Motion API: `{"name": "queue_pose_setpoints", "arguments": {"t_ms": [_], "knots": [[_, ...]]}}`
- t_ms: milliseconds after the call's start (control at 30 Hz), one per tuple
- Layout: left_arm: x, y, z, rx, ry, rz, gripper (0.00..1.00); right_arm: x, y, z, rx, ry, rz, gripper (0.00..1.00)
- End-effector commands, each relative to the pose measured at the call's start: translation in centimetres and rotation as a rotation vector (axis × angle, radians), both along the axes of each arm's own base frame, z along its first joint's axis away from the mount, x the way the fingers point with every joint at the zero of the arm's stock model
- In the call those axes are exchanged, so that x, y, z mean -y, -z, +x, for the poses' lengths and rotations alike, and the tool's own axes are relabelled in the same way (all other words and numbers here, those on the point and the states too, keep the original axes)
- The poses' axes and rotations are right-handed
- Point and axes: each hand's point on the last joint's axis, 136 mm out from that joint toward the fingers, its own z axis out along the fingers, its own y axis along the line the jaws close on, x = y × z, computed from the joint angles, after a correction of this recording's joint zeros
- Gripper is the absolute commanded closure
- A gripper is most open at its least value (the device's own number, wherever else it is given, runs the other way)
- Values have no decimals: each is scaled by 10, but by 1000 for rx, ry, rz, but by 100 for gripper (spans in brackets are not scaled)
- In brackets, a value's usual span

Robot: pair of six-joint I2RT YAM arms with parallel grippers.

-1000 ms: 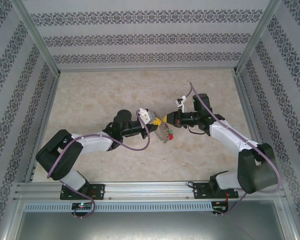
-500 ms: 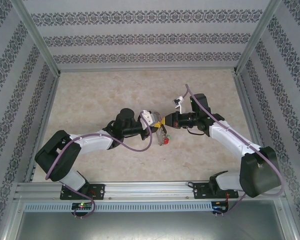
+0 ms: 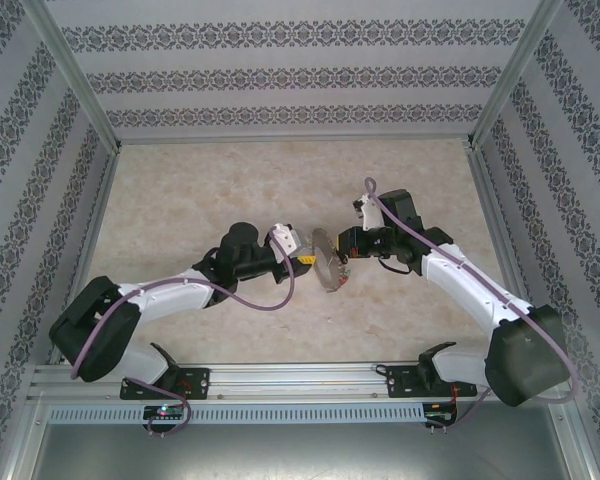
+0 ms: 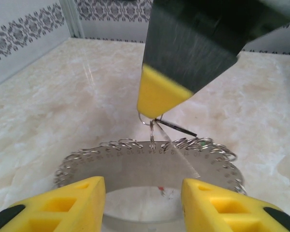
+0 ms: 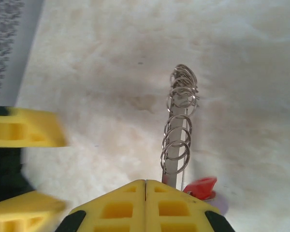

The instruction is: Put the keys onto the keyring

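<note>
Now the right hand (image 5: 145,183) grips the keyring (image 5: 179,104), fingers closed. The left hand (image 4: 144,186) sits open just beside it.

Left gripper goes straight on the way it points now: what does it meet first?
The keyring, broadside just ahead of the open left gripper; the right gripper, pinching its top edge, sits close behind. Depth unclear.

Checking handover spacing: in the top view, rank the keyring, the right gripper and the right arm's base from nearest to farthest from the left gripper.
From the left gripper:
1. keyring, just to its right, between the two grippers.
2. right gripper, on the keyring's far side, pinching it.
3. right arm's base, far off at the bottom right.
</note>
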Motion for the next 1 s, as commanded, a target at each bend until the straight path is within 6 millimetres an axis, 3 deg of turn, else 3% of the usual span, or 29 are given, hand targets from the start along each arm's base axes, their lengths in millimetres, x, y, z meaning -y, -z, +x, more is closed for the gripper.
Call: {"name": "queue_pose_setpoints", "arguments": {"t_ms": [0,233,500,733,767,867,967], "knots": [[-9,-1,-3,-19,-24,6,54,22,22,6,-30,75,-94,100],[-22,-15,10,20,-119,-20,53,31,39,4,-77,105,-114,100],[-32,-30,22,38,-197,-44,52,23,50,-2,-142,90,-75,100],[-41,-28,21,11,-246,-58,51,43,107,-32,-336,165,-179,100],[-44,-27,21,0,-263,-56,50,46,113,-34,-341,174,-203,97],[-53,-23,24,2,-312,-43,47,69,116,-29,-321,243,-324,74],[-68,-22,30,21,-387,-29,33,96,98,-14,-224,351,-422,63]]}}
